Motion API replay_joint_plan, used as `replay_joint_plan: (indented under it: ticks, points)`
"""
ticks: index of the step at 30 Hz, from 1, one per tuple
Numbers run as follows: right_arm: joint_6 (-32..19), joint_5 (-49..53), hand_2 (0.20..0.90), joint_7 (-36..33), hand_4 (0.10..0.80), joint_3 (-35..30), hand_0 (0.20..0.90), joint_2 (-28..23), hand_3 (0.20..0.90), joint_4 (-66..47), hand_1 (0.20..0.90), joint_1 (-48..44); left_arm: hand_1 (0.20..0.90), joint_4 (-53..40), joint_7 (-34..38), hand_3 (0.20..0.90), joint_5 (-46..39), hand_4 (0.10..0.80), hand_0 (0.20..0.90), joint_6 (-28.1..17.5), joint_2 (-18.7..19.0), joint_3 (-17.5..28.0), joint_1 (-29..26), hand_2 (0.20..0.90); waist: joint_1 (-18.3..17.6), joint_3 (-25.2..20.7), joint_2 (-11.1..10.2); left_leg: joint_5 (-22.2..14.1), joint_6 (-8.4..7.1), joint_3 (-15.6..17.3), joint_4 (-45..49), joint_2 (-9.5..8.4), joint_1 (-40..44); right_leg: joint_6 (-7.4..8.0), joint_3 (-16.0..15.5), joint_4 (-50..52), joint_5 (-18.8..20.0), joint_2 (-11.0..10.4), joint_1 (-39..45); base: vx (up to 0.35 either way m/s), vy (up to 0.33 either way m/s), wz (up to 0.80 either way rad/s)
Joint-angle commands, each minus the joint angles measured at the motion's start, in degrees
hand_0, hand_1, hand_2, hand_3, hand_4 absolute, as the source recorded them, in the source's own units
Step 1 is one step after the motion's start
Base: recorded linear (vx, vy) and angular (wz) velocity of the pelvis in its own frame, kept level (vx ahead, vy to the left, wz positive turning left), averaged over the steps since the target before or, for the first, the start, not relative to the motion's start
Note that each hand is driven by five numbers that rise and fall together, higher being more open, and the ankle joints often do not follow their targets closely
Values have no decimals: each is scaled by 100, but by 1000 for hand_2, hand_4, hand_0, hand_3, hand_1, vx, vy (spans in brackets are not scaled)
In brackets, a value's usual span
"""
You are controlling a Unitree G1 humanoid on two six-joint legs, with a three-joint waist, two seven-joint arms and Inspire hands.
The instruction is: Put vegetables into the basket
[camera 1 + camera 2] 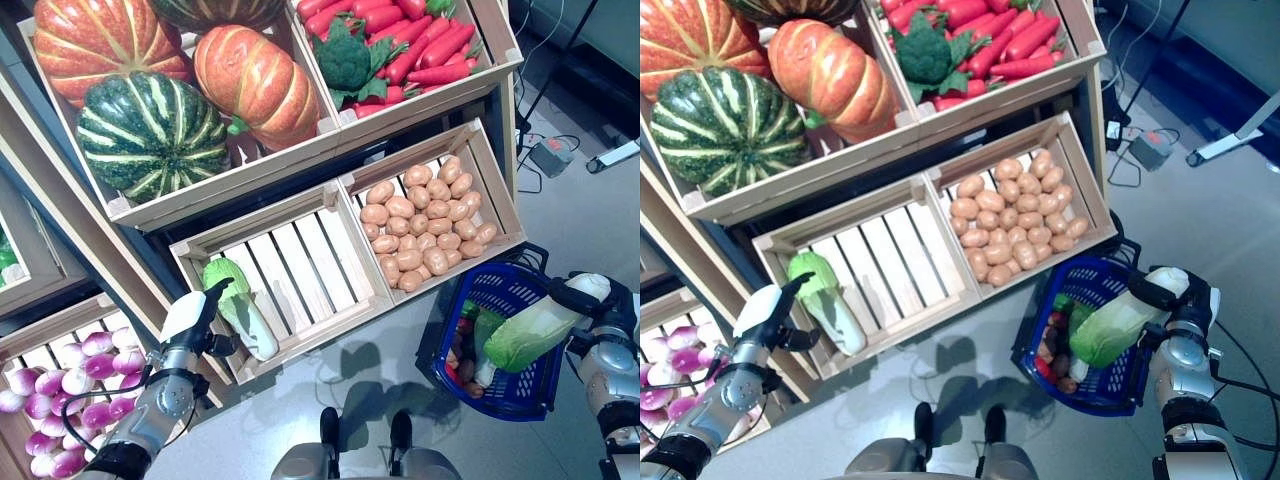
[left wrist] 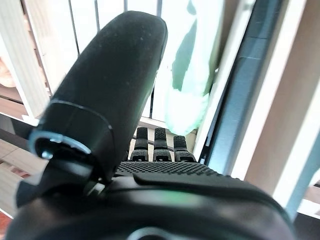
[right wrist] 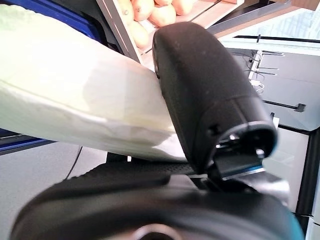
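Both head eyes look steeply down on the crates and blue basket (image 1: 505, 340) — sharing nearly everything; each wrist camera sits very close behind its own thumb — facing cabbage

A produce shop: wooden crates (image 1: 300, 262) of pumpkins (image 1: 256, 82), potatoes (image 1: 420, 222) and a shopping basket (image 1: 507, 345).

Green-white cabbage (image 1: 535, 333) tilted above blue basket (image 1: 520, 290).

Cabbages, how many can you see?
2. One cabbage lies in the slatted crate, near the left hand. The other cabbage is held in the right hand over the blue basket. More could be hidden inside the basket.
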Motion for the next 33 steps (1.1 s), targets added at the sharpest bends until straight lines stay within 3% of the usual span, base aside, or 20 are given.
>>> replay_joint_plan:
  ticks: [1,4,5,7,8,11,13,16,18,19,21,23,26,33]
  points:
    - [-584,187,300,-334,400,-362,300,-329,300,-65,300,-488,900,-234,215,900,-513,800,900,-443,189,28,-735,900,-2,-139,-136,-657,-27,-30,12,-177,165,-201,-91,11,-296,124,205,-11,-69,-2]
    - [-568,153,300,-469,400,-365,300,-292,300,-67,300,-574,900,-319,111,900,-778,800,900,-458,60,-38,-816,900,-24,-115,-171,-658,-44,113,145,-166,144,-234,-60,11,-278,123,179,-55,-54,-5]
    - [-522,73,300,-581,400,-342,300,-327,300,-61,300,-718,900,-361,65,900,-947,800,900,-492,-89,-82,-838,900,-32,34,-242,-907,-117,239,1152,-157,-275,-321,-54,202,-296,50,87,-158,-60,-16]
    - [-501,5,300,-721,400,-297,300,-408,300,-58,300,-823,900,-377,19,900,-1079,800,900,-572,-231,-141,-853,900,12,281,-243,-887,-273,-48,2420,-77,-934,-437,-2,521,-342,33,-24,-151,-33,-16]
    - [-477,-67,300,-784,400,-275,300,-421,300,-83,300,-857,900,-415,-13,900,-1138,800,900,-598,-314,-131,-767,900,22,341,-209,-917,-276,-269,2576,-96,-1055,-468,94,632,-375,52,-42,-60,30,-16]
    - [-425,-223,300,-971,400,-157,300,-455,300,-161,300,-1065,900,-547,35,900,-1227,800,900,-634,-439,-180,-665,900,26,409,-140,-715,-298,-581,1839,-123,-1009,-447,291,616,-360,54,-49,-40,160,-47]
    - [-392,-364,300,-1167,400,-109,300,-436,300,-120,300,-1249,900,-695,-42,900,-1254,800,900,-582,-366,-212,-691,900,49,364,-84,-600,-138,-574,1130,-228,-727,-369,343,439,-260,11,-53,-31,220,-65]
    - [-396,-499,300,-1393,400,10,300,-371,300,-238,300,-1296,900,-687,23,900,-1390,800,900,-502,-339,-355,-894,900,72,336,-2,-528,-98,-456,589,-270,-539,-169,64,337,-153,-98,-152,-17,166,-65]
    - [-414,-581,300,-1250,400,47,300,-319,300,-93,300,-1525,900,-634,183,900,-1496,800,900,-507,-288,-273,-868,900,215,395,105,-472,-64,-30,462,-101,-387,2,-684,1163,-438,-332,-418,-35,97,-61]
    - [-358,-607,300,-1312,400,118,300,-340,300,-68,300,-1703,900,-655,239,900,-1570,800,900,-554,-246,-249,-889,900,256,491,142,-497,-24,35,571,-58,-452,-3,-701,1569,-562,-420,-660,-155,-7,-87]
    - [-386,-592,300,-1354,400,210,300,-453,300,119,300,-2068,900,-678,398,900,-1759,800,900,-644,-127,-277,-1045,900,301,671,97,-593,-63,78,1021,-52,-848,-50,-704,1555,-591,-493,-881,-176,-135,-87]
    - [-393,-713,300,-1597,400,422,300,-511,300,248,300,-2454,900,-738,599,900,-2127,800,900,-707,-96,-333,-1188,900,295,856,95,-703,-121,-16,1649,-16,-1367,-169,-589,1545,-565,-443,-1050,-149,-169,-29]
    - [-419,-771,300,-1768,400,552,300,-542,300,148,300,-2656,900,-797,650,900,-2127,800,900,-745,-174,-286,-1291,900,234,1036,143,-815,-171,78,2135,104,-1792,-312,-659,1749,-671,-428,-1296,-94,-131,-3]
    - [-332,-810,300,-1864,400,620,300,-678,300,-123,300,-2929,900,-1291,609,900,-2011,800,900,-777,-185,-221,-1259,900,260,1316,290,-932,-171,-25,2572,-8,-2352,-468,-806,2443,-971,-514,-1925,-64,-49,-3]
